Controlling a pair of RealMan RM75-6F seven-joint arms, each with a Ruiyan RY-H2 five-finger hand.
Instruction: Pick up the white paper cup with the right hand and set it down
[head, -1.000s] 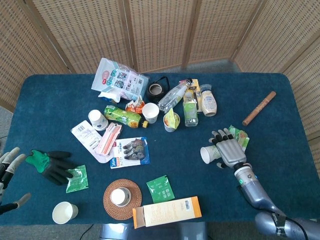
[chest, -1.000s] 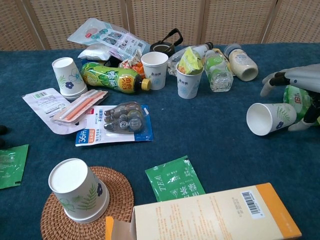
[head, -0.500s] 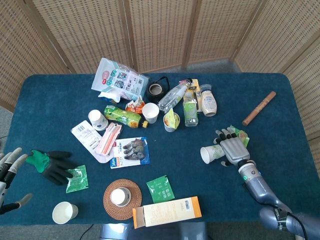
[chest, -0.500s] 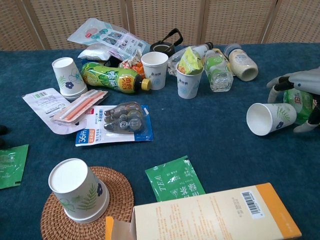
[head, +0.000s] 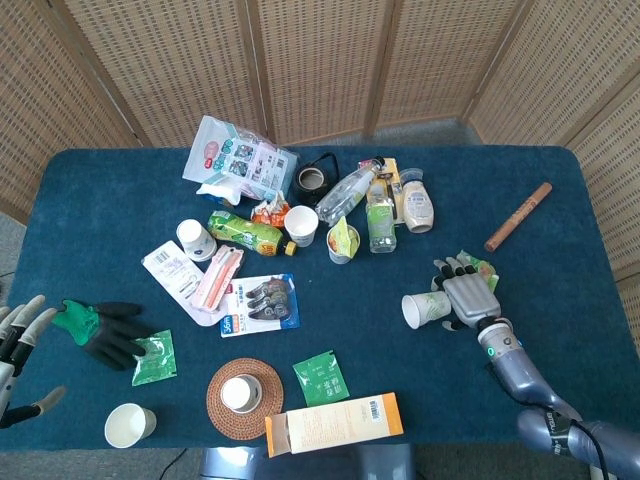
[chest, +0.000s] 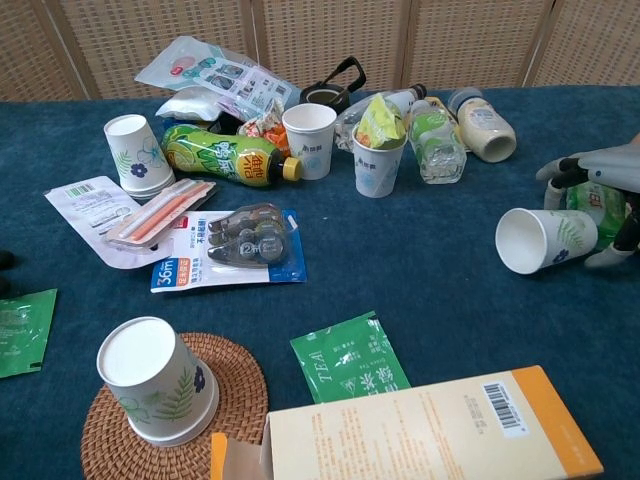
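The white paper cup (head: 425, 309) (chest: 545, 240) with a leaf print lies on its side on the blue table, mouth pointing left. My right hand (head: 468, 298) (chest: 600, 200) is at its base end: the fingers (chest: 562, 170) arch above the cup and the thumb (chest: 610, 258) sits low beside it, spread apart without closing on it. Whether they still touch the cup is unclear. My left hand (head: 20, 345) hangs at the table's front left corner, fingers apart and holding nothing.
A green packet (head: 480, 270) lies just behind my right hand, with a wooden stick (head: 518, 217) farther right. Bottles, cups and snack bags (head: 340, 215) crowd the far middle. A cardboard box (head: 333, 423), a tea sachet (head: 321, 376) and a cup on a coaster (head: 241, 393) lie near the front edge.
My right hand has drawn back to the right along the cup, toward its base. The cup shifted only slightly right and still lies on its side.
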